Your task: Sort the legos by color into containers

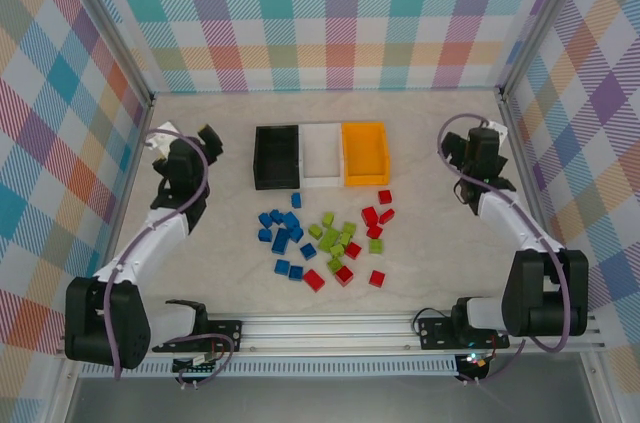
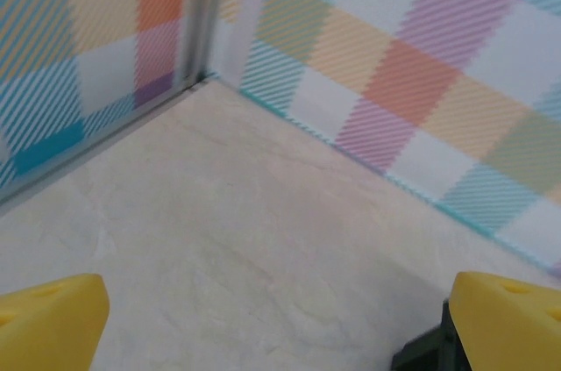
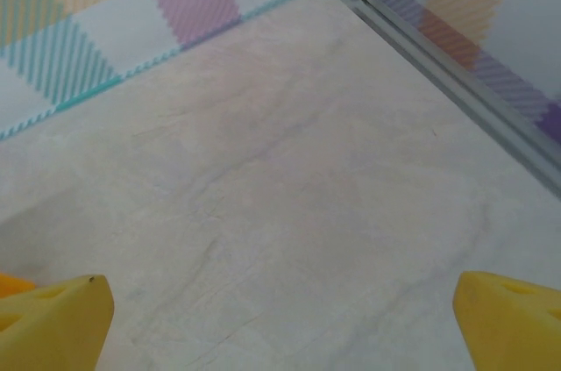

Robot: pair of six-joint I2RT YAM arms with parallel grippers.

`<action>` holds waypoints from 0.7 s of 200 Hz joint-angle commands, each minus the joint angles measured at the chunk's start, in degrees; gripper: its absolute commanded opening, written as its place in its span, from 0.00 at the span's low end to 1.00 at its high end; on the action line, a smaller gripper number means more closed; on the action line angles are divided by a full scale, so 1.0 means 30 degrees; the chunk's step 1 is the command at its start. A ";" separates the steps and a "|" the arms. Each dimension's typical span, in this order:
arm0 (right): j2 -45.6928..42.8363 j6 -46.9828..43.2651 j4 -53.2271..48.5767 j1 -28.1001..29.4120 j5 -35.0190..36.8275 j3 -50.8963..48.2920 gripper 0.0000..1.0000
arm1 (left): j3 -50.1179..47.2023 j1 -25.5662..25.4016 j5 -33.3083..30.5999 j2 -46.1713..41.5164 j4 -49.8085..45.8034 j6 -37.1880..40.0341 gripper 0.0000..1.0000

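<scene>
We see bright, even light all over the table (image 1: 430, 143). It seems to fall from above, since the shadows are small and soft. The white bin (image 1: 322, 155) is so bright that we can hardly tell its walls from its floor. Just left of the white bin, the black bin (image 1: 277, 158) is dark inside. The legos (image 1: 325, 238) in front of the white bin look sharp. Far out to both sides of the white bin, the posts (image 1: 122, 53) lean outward. In the wrist pictures, the left gripper (image 2: 276, 323) and the right gripper (image 3: 280, 323) have fuzzy yellow fingers (image 2: 48, 318). The checked wall (image 2: 394, 82) in the left wrist picture looks soft.
</scene>
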 commanded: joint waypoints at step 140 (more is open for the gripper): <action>-0.2214 0.1543 -1.0653 1.3643 -0.8047 -0.0654 0.87 | -0.1020 -0.4373 0.7785 -0.5735 -1.0537 -0.5574 1.00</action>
